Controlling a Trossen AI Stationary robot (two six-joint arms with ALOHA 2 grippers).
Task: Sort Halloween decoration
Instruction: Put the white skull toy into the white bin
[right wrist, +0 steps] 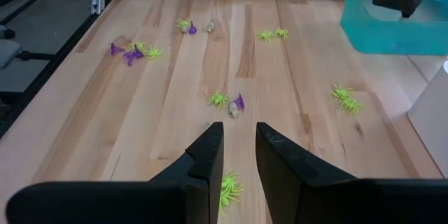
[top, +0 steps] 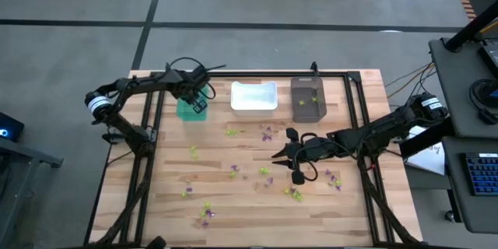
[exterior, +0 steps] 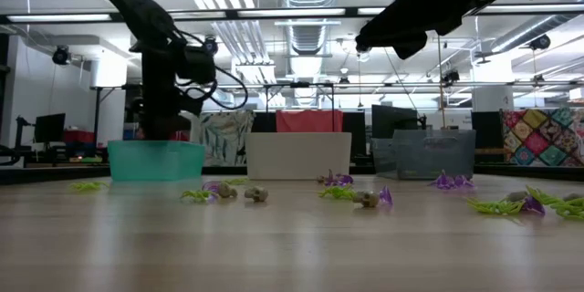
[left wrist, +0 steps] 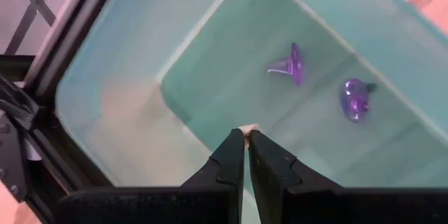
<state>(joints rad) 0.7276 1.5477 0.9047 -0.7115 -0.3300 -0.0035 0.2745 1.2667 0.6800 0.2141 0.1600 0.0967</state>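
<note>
Left wrist view is showing your left gripper [left wrist: 246, 140] pinching shut over the teal bin [left wrist: 126, 105] holding two purple trinkets [left wrist: 290, 65], while your right gripper [right wrist: 239, 143] is hovering part-open above scattered decorations [right wrist: 227, 102] awaiting sorting

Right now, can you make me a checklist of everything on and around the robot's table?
Surface: bare wood table.
Job's things: purple, green and pale trinkets scattered; two purple ones in the teal bin.
Other sorting bins: white bin, dark bin.
Pincers: left pincer shut, pinching something pale over the teal bin; right pincer above a green spider, holding nothing.
Cables: wires off the right edge.
Surroundings: desk with keyboard.
</note>
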